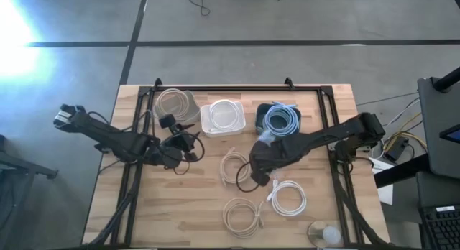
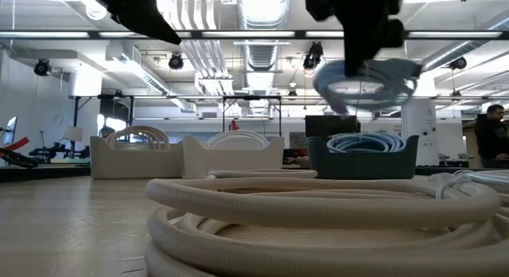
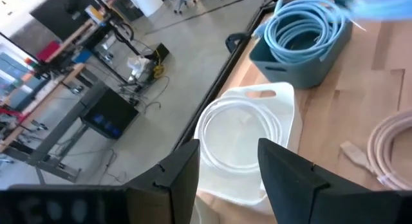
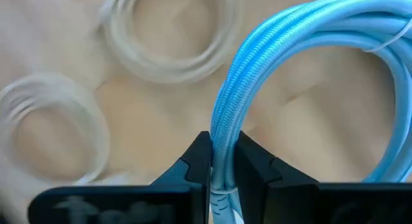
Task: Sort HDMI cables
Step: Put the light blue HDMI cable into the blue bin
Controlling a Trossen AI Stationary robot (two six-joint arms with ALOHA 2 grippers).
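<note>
High view: right claw (image 1: 260,158) is gripping a light blue coiled cable (image 2: 367,79) lifted near the dark blue bin (image 1: 267,110), left claw (image 1: 188,141) is waiting open by the white bin (image 1: 208,121), while two beige coils (image 1: 234,166) and one white coil (image 1: 290,197) are sitting unsorted on the desk (image 1: 172,207).

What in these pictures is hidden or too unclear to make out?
- High view: the held light blue cable is mostly hidden under the right gripper.
- Right wrist view: the loose coils on the table are blurred.
- Low view: a beige coil up close blocks most of the tabletop.
</note>
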